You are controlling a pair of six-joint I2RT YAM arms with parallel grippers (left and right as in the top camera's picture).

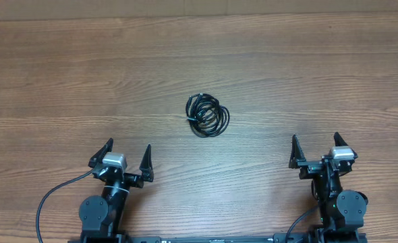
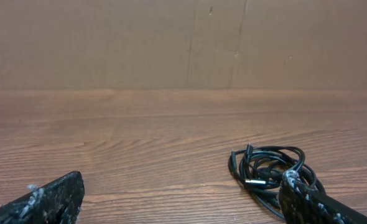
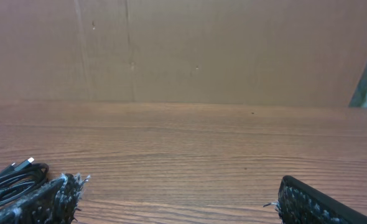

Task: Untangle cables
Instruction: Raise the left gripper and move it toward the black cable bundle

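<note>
The cables [image 1: 208, 115] lie coiled together in one small black bundle at the middle of the wooden table. In the left wrist view the bundle [image 2: 267, 172] sits at the lower right, a silvery plug tip showing, partly behind the right finger. In the right wrist view only its edge [image 3: 12, 179] shows at the lower left. My left gripper [image 1: 127, 154] is open and empty, near the front edge, left of the bundle. My right gripper [image 1: 316, 145] is open and empty, near the front edge, right of the bundle.
The wooden table [image 1: 84, 74] spreads all around the bundle. A brown cardboard wall [image 2: 171, 43] stands along its far edge. A thick black arm wire [image 1: 47, 199] loops at the front left.
</note>
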